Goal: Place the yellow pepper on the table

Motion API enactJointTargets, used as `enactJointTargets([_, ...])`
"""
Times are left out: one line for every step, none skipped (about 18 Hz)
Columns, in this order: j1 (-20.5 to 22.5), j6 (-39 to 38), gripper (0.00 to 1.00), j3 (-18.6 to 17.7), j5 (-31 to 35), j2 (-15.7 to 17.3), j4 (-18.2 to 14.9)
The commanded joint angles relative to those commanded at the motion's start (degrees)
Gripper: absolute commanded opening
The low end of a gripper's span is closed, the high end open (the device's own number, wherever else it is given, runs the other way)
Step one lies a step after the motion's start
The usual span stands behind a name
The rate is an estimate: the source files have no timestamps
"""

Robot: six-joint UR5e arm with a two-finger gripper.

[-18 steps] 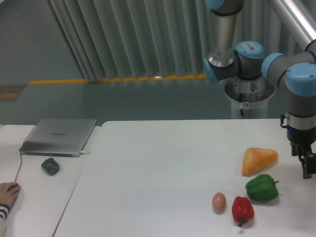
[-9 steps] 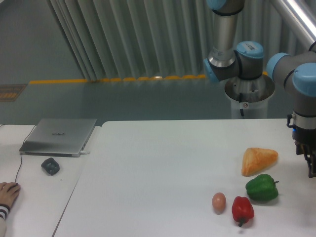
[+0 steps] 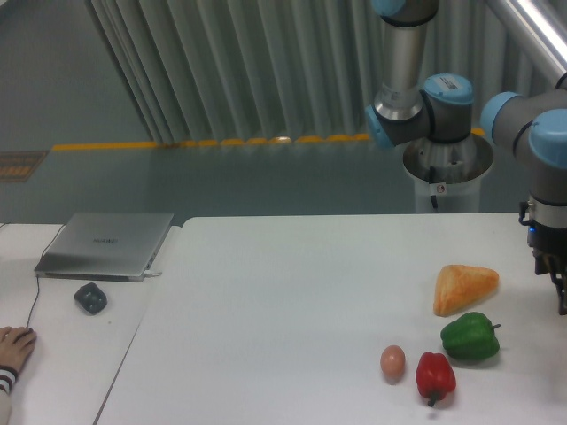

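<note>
The yellow pepper is nowhere in this view; on the table [image 3: 292,292] I see only the green pepper [image 3: 469,337], the red pepper [image 3: 435,375] just in front of it, an egg [image 3: 392,361] beside the red one, and an orange wedge of bread [image 3: 464,288] a little behind the green one. Over the last second my wrist has slid rightward, away from the bread and toward the edge of the picture, so my gripper [image 3: 562,297] is now cut off by the frame where a moment ago more of it showed. My judgement is that I am travelling out to the right to fetch the yellow pepper from somewhere past the camera's reach, which means the task is only starting: nothing is picked up yet. Of my fingers only a dark sliver shows at the right border, hanging above the table and touching nothing I can see; I cannot tell whether they stand apart or together. Off to the left, on the smaller desk [image 3: 62,354], sit a laptop [image 3: 106,244] and a mouse [image 3: 90,297], with a person's hand [image 3: 14,343] resting at the corner.
</note>
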Motion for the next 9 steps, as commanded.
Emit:
enactJointTargets([0.00,0.09,1.00,0.00,0.00,0.00,0.18])
enactJointTargets([0.09,0.26,1.00,0.00,0.00,0.00,0.27])
enactJointTargets([0.00,0.18,1.00,0.00,0.00,-0.09,0.36])
enactJointTargets([0.00,0.18,1.00,0.00,0.09,-0.09,0.62])
enactJointTargets([0.00,0.18,1.00,0.00,0.09,-0.09,0.71])
enactJointTargets([0.00,0.26,1.00,0.00,0.18,-0.09,0.63])
enactJointTargets([0.00,0.26,1.00,0.00,0.18,-0.09,0.71])
enactJointTargets([0.00,0.44,1.00,0.00,0.18,-0.09,0.71])
enactJointTargets([0.00,0.53,1.00,0.00,0.26,-0.09,0.71])
